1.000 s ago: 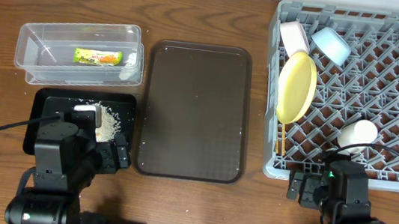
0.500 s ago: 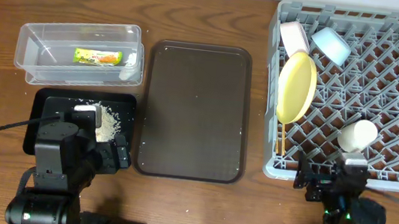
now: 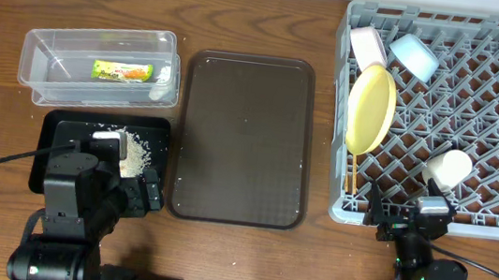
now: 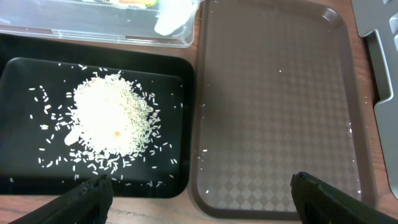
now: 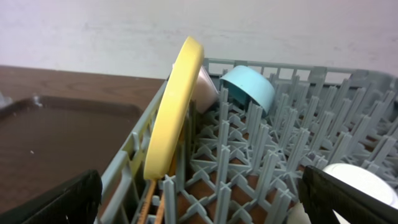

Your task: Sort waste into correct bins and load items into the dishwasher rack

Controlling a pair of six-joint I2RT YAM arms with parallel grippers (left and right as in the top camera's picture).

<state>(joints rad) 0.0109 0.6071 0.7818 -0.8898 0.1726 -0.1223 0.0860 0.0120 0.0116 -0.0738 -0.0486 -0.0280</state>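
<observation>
The snack wrapper (image 3: 121, 71) lies in the clear tub (image 3: 48, 51). The rice heap (image 3: 135, 153) lies in the black tray (image 3: 62, 128), also in the left wrist view (image 4: 109, 115). The grey rack (image 3: 479, 110) holds the upright yellow plate (image 3: 371, 109), the pale cup (image 3: 369, 42), the light blue bowl (image 3: 414, 55), the white bowl (image 3: 447, 169) and the chopsticks (image 3: 353, 175). My left gripper (image 4: 202, 199) is open and empty at the black tray's front right corner. My right gripper (image 5: 202, 202) is open and empty, at the rack's front edge, facing the plate (image 5: 177, 106).
The large brown serving tray (image 3: 243, 139) lies between the bins and the rack, with a few stray grains on it (image 4: 280, 93). The rack's front wall (image 3: 429, 222) stands right before my right gripper. Wooden table shows around everything.
My right arm has risen and moved toward the table's back, closer to the white bowl, which stays in the rack. The left arm has not moved.
</observation>
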